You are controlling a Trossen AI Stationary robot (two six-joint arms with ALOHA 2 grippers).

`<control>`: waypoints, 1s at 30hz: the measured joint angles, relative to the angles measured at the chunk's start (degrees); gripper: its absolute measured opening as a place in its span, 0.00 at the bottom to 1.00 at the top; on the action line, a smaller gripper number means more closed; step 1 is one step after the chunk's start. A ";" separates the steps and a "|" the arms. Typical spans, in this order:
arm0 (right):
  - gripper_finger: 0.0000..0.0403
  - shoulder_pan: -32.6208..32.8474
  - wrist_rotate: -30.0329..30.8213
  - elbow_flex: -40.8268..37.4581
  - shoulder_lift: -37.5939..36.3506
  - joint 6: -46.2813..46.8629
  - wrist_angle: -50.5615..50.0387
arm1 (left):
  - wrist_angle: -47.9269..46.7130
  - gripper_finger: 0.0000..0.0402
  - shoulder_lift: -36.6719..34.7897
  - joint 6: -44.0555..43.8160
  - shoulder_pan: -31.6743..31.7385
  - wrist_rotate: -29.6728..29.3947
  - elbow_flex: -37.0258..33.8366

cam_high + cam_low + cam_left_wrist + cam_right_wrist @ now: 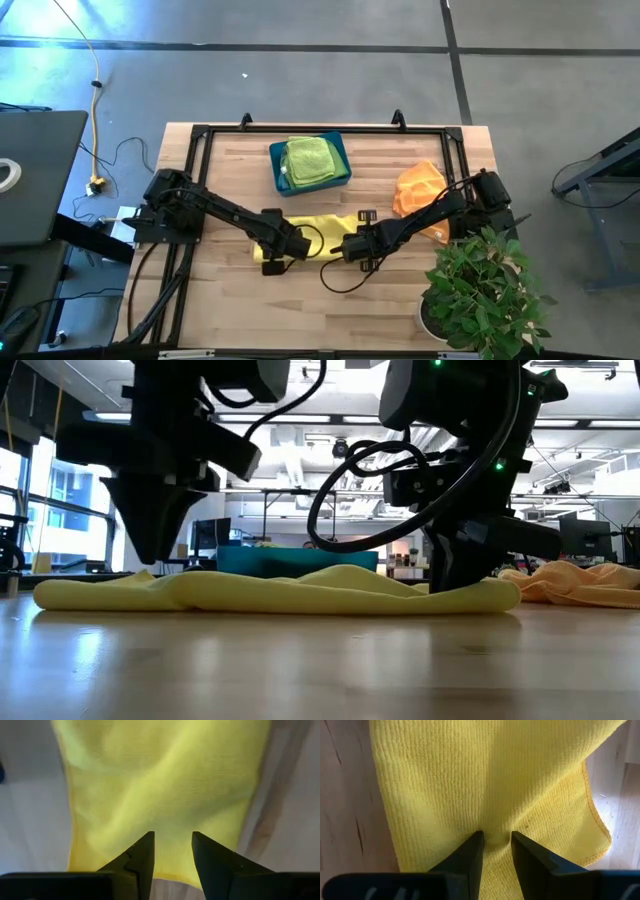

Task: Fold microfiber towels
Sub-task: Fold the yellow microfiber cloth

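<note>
A yellow microfiber towel (325, 228) lies stretched out on the middle of the wooden table, resting along its whole length (280, 592). My left gripper (172, 840) points straight down over the towel's left end (150, 560), open, with nothing between its fingers. My right gripper (496, 837) slants down onto the towel's right end (465, 575) and is part open on it. A lime green towel (310, 158) lies in the teal bin (340, 175). An orange towel (420, 185) lies crumpled at the right. My right gripper rests on the yellow towel (496, 822) with its two fingertips apart, near the towel's right end. The fingers come from above, slanting down. The towel stays on the table, slack, with a low ridge running away from the fingertips.
A leafy potted plant (480, 290) stands at the table's near right corner, close to my right arm. The teal bin sits at the far middle. Bare wood (300, 310) lies between the yellow towel and the near edge.
</note>
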 joint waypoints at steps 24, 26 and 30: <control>0.24 -0.04 3.60 -0.11 0.09 -1.52 -2.95 | 11.34 0.29 0.04 -10.07 -6.56 17.09 -7.41; 0.24 0.00 4.70 -0.11 0.14 -1.54 -2.90 | 12.85 0.29 0.04 -10.02 -6.89 19.78 -7.43; 0.24 0.31 5.51 -0.16 0.16 -1.53 -2.87 | 14.50 0.29 0.04 -9.65 -7.07 23.18 -6.69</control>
